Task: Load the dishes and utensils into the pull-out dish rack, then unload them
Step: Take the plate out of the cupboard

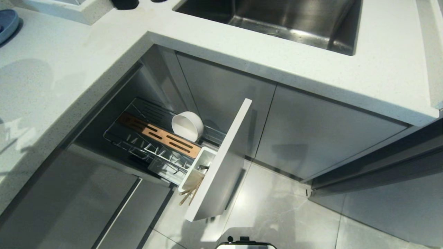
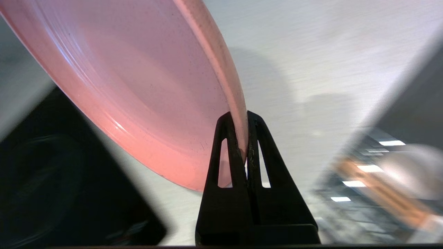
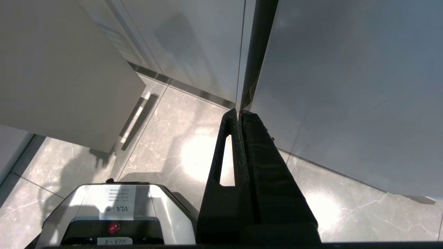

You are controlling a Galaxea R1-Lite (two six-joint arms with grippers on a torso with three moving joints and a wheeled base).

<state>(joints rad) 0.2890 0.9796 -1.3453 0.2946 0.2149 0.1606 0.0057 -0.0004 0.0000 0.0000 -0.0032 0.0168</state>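
Tabletop (image 1: 242,52): white speckled stone, L-shaped, steel sink (image 1: 294,20) set in it.
Floor (image 1: 283,207): pale grey tiles.
Dish rack (image 1: 155,138): pulled out below the tabletop, cream bowl (image 1: 187,126) inside, chopsticks (image 1: 188,195) in its cup.
Left gripper (image 2: 242,138): clamped on pink plate (image 2: 138,86) rim.
Right gripper (image 3: 239,114): pressed together, above floor.

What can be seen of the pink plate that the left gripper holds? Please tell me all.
The pink plate shows only in the left wrist view. It is round, wide and shallow, smooth and glossy, with faint rings on its surface and a thicker rim. It is held on edge, tilted, above the white countertop. The left gripper is shut on its rim, one black finger on each face. Nothing else touches it. Its far part is out of frame.
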